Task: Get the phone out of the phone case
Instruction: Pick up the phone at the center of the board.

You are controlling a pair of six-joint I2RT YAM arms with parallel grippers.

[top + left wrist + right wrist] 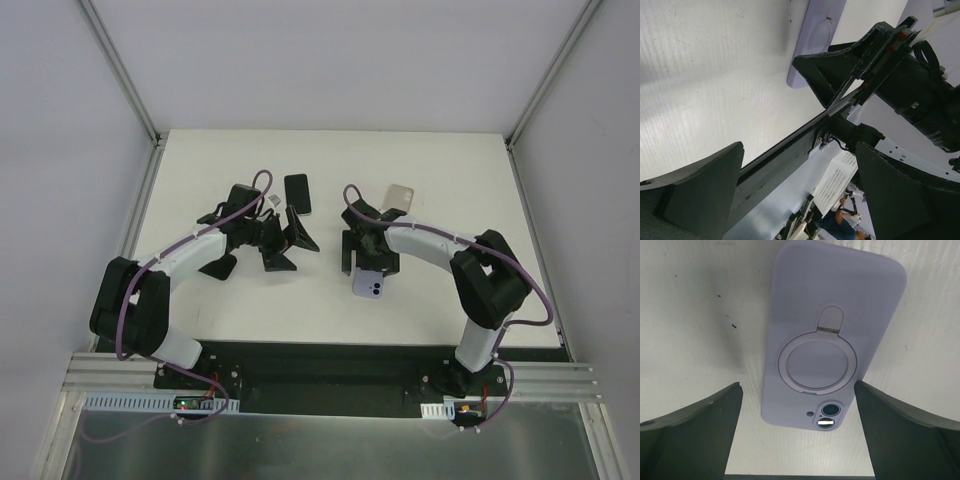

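Lilac case (832,335) flat on the table (450,180), back up, ring stand folded, lens end toward the arm bases. Phone (830,410) judged inside, only its lenses showing through the cutout.

Right gripper (367,262) directly above the case, jaws apart and empty, one finger (695,440) off each long side of the case at its lens end. Left gripper (292,245) well left of the case, likewise spread and holding nothing. Beyond the case, a black phone (297,193) and a beige case (400,194): leave both alone.

For the step in hand:
- Lower the right gripper squarely over the case.
- Close across the long sides nearer mid-length than the lens end, so the case does not pivot.
- Grip lightly. The case looks soft, and a hard squeeze probably pins the phone tighter.
- Stay off the ring stand.
- Then bring the left gripper in to peel a corner lip.
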